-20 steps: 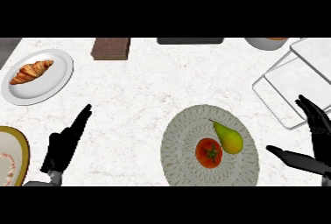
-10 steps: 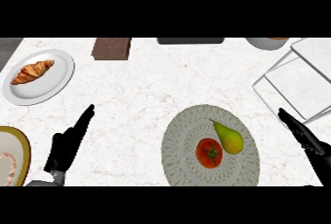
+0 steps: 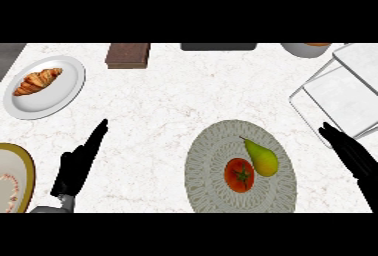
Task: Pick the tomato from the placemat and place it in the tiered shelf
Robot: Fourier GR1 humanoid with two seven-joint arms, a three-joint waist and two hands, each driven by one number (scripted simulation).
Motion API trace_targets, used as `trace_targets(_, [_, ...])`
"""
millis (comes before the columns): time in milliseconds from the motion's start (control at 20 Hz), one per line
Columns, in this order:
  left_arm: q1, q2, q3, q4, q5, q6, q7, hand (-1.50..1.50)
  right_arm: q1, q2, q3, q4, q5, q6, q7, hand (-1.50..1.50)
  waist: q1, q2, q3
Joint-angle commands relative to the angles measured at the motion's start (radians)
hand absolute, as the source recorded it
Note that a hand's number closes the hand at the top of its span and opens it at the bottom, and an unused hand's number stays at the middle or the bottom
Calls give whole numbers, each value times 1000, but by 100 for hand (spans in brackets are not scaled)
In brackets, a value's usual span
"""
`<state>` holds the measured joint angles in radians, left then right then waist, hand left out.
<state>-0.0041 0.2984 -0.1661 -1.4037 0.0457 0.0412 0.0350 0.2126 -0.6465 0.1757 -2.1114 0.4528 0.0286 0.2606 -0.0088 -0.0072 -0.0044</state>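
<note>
A red tomato lies on a round woven grey placemat at the lower middle, touching a green-yellow pear to its right. The white tiered shelf stands at the right edge. My right hand comes in at the lower right, fingers straight and open, right of the placemat and apart from the tomato. My left hand rests open at the lower left, fingers pointing up.
A white plate with a croissant sits at the upper left. A brown block and a dark flat object lie along the back edge. A gold-rimmed plate shows at the left edge, a cup at the back right.
My right hand has straightened out and turned edge-on, shifting a little left beside the placemat. The left hand has barely moved. Tomato and pear lie as before.
</note>
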Motion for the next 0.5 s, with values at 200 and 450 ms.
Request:
trace_targets(200, [-55,-16,21,102,3,-35,-19,0,-173,197,370,-116,367,99,478,-150,16,9,2])
trace_targets(450, [-52,-32,2,39,-8,-34,29,0,-275,404,519,62,475,158,647,-150,19,8,3])
